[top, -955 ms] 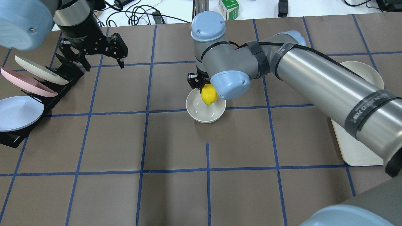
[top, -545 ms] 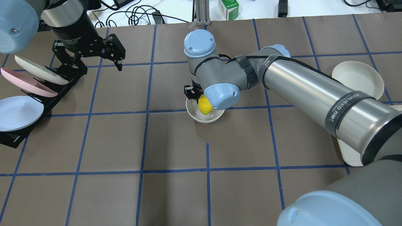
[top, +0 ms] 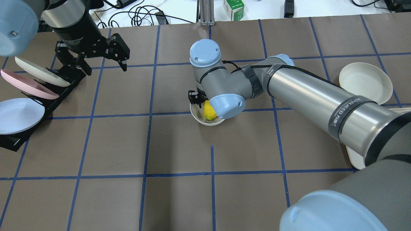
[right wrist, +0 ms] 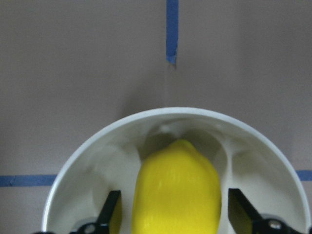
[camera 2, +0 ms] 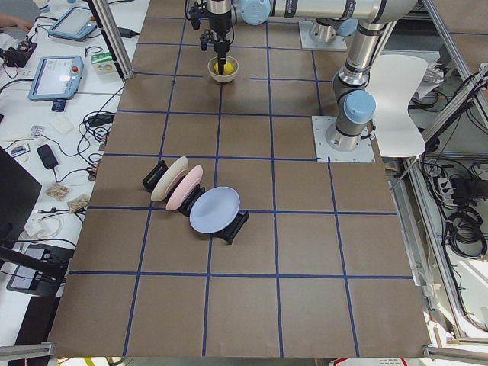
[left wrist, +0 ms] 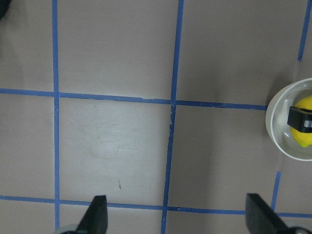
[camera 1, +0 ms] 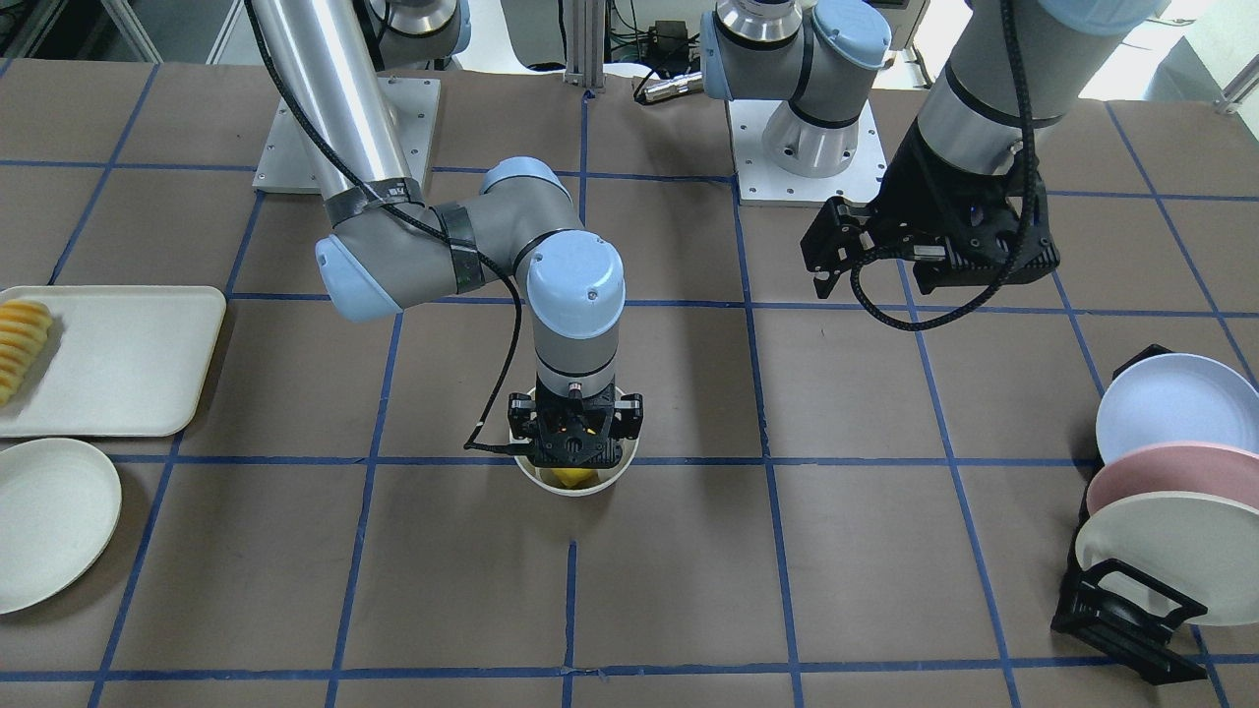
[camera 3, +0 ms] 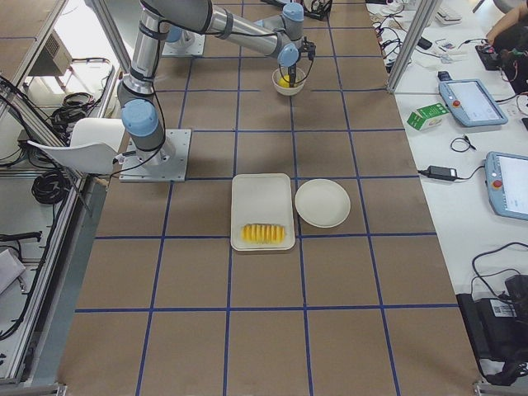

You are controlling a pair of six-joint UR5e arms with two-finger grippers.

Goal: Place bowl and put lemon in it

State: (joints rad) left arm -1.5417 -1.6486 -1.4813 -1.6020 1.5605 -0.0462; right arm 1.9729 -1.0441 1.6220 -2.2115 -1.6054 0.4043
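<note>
1. The bowl [top: 200, 119] is seen upright on the bench [top: 179, 147], just above the middle of the overhead view, across a blue tape line.
2. The lemon [right wrist: 176, 185] is seen inside the bowl, between the jaws of the right gripper [right wrist: 173, 209].
3. Those jaws are spread, with a narrow gap shown on either side of the lemon.
4. The left gripper [left wrist: 175, 222] is held above the bench at the upper left of the overhead view, its jaws spread wide.
</note>
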